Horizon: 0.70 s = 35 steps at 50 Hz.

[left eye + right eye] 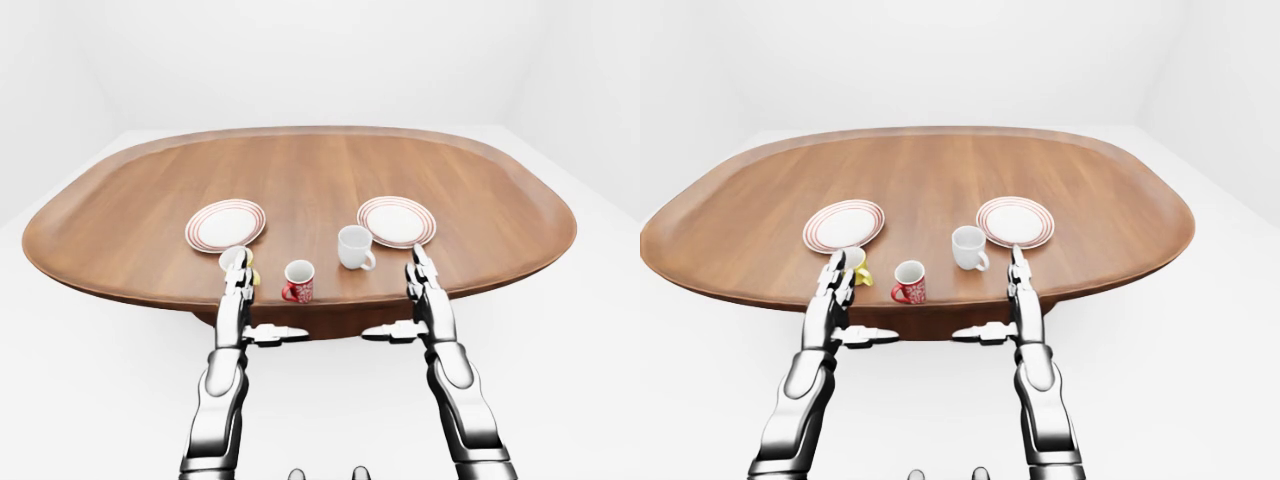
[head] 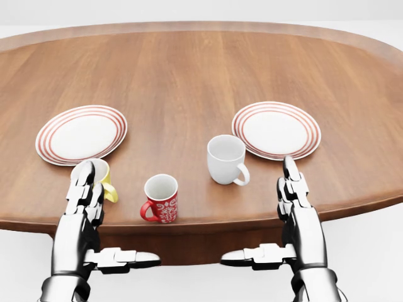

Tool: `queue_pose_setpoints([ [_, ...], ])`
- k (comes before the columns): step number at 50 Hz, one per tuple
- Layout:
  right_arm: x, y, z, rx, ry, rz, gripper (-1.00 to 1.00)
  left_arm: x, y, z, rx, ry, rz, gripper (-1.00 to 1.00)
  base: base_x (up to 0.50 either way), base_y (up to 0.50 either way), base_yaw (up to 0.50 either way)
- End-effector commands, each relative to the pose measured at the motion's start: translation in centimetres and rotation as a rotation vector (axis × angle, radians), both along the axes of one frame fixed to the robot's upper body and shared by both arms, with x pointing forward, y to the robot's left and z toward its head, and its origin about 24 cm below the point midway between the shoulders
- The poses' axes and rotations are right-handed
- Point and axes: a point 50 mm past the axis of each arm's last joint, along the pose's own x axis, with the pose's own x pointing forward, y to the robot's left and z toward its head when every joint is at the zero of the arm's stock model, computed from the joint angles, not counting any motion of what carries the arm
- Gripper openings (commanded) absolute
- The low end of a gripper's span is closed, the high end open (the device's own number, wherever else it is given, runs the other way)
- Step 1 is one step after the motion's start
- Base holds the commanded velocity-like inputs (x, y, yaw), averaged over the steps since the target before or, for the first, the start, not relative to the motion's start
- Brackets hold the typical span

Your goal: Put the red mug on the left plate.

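Note:
The red mug [image 2: 162, 199] with a white pattern stands upright near the table's bottom edge in the head view, handle to the left. The left plate [image 2: 81, 134], white with red rings, lies up and left of it. My left hand [image 2: 88, 189] hangs open left of the red mug, fingers straight, partly covering a yellow mug [image 2: 104, 178]. My right hand [image 2: 291, 187] is open too, well right of the red mug, just below the right plate [image 2: 276, 130]. Neither hand touches anything.
A white mug [image 2: 226, 159] stands up and right of the red mug, beside the right plate. The oval wooden table [image 1: 300, 180] stretches far toward the top of the views. White floor surrounds it.

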Motion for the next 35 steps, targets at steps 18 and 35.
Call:
queue_pose_setpoints([
  [18, -5.7, -0.6, 4.9, -0.003, -0.159, 0.044, 1.00, -5.1, 1.8, 4.5, -0.027, -0.204, 0.045, 1.00, 0.00, 0.00, 0.00],
  [35, -13.4, -2.6, 7.2, -0.002, -0.221, -0.003, 1.00, -14.6, 5.1, 8.7, -0.090, -0.365, 0.166, 1.00, 0.00, 0.00, 0.00],
])
